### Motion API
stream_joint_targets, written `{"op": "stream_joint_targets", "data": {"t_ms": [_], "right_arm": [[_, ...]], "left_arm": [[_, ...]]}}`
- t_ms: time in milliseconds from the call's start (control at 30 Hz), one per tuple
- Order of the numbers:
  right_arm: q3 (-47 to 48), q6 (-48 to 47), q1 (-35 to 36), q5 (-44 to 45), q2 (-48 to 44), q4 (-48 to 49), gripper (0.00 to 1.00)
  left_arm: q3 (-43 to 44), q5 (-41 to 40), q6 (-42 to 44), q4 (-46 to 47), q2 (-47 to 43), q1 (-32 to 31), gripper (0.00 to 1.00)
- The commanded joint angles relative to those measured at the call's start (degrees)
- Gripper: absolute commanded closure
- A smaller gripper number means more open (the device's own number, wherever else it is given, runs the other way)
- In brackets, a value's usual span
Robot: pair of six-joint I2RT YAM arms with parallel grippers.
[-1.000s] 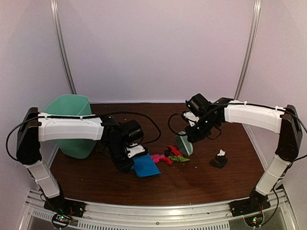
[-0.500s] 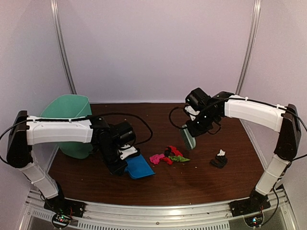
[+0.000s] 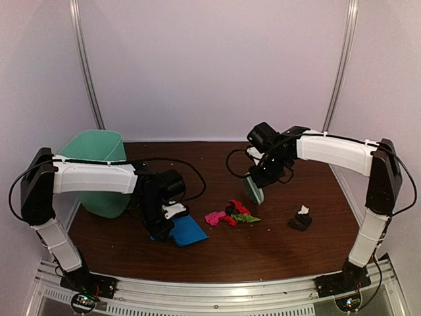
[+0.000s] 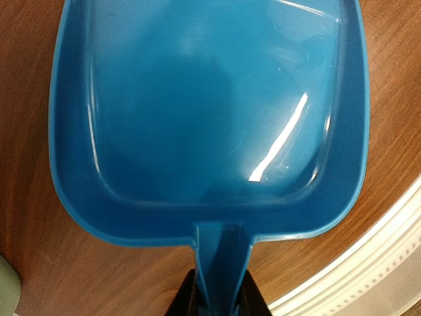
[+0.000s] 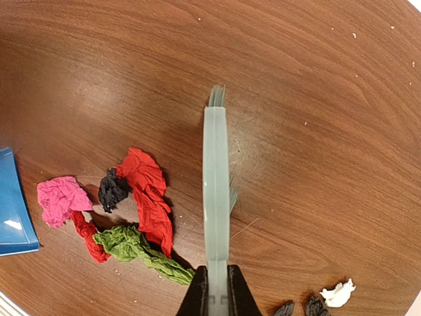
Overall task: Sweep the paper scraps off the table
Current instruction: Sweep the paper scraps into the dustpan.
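Note:
My left gripper (image 3: 160, 226) is shut on the handle of the blue dustpan (image 3: 187, 230), which lies on the table (image 3: 276, 243) left of the scraps; the pan (image 4: 210, 112) is empty in the left wrist view. My right gripper (image 3: 262, 172) is shut on the pale green hand brush (image 3: 253, 189), held above the table behind the paper scraps. The brush (image 5: 216, 191) shows edge-on in the right wrist view. A pile of pink, red, green and black scraps (image 3: 231, 214) lies mid-table, also seen in the right wrist view (image 5: 141, 204). A white and black clump (image 3: 301, 219) lies to the right.
A mint-green bin (image 3: 95, 172) stands tilted at the back left behind the left arm. The silver metal frame edge (image 3: 217, 289) runs along the table's front. White walls enclose the back and sides.
My left gripper drew the dustpan slightly left and nearer, away from the scraps. My right gripper moved the brush slightly back above the table.

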Motion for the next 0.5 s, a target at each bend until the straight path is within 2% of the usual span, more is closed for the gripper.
{"op": "stream_joint_targets", "data": {"t_ms": [0, 267, 467], "right_arm": [[2.5, -2.5, 0.3, -2.7, 2.5, 1.9, 1.00], [5.2, -4.1, 3.6, -9.6, 5.6, -0.8, 1.00], [2.9, -1.1, 5.3, -16.0, 4.6, 2.0, 1.00]], "left_arm": [[3.4, 1.4, 2.9, 1.4, 3.0, 0.9, 1.00], [7.5, 2.7, 5.2, 1.9, 7.4, 1.0, 1.00], [8.8, 3.1, 5.5, 2.2, 8.9, 0.9, 1.00]]}}
